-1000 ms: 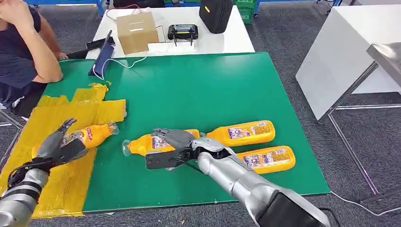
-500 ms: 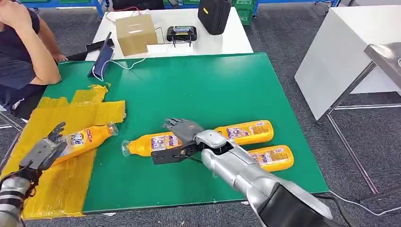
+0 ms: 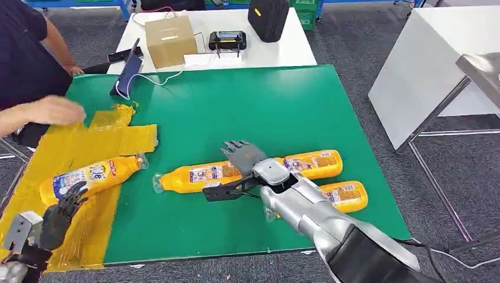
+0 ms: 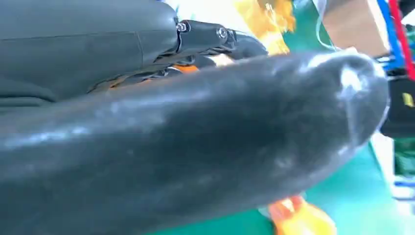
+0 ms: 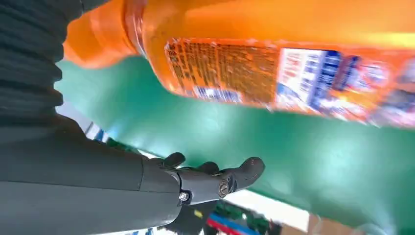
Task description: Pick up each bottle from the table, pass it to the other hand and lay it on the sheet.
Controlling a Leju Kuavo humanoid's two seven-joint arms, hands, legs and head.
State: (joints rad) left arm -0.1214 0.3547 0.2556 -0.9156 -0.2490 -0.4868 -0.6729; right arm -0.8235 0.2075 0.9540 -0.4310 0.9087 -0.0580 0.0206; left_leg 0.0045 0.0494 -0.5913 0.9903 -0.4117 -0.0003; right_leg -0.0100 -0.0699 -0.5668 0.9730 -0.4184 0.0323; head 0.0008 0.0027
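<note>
One orange bottle (image 3: 88,177) lies on the yellow sheet (image 3: 82,141), free of my left hand (image 3: 56,217), which hovers nearer me over the sheet's front edge, holding nothing. Three more orange bottles lie on the green table: a middle one (image 3: 194,175), a far right one (image 3: 312,164) and a near right one (image 3: 348,196). My right hand (image 3: 240,165) hovers with spread fingers over the base end of the middle bottle, thumb (image 3: 221,193) on the near side. In the right wrist view the bottle's label (image 5: 274,78) is close to the straight fingers (image 5: 220,181), which do not grip it.
A person's hand (image 3: 56,109) reaches over the sheet's far left part. Beyond the green table (image 3: 247,100) a white table holds a cardboard box (image 3: 170,39), a black case (image 3: 268,17) and a small device (image 3: 227,40). A tablet (image 3: 127,73) leans at the far left edge.
My left hand has drawn back toward me, away from the bottle on the sheet. My right hand has shifted right along the middle bottle. The person's hand has come over the sheet.
</note>
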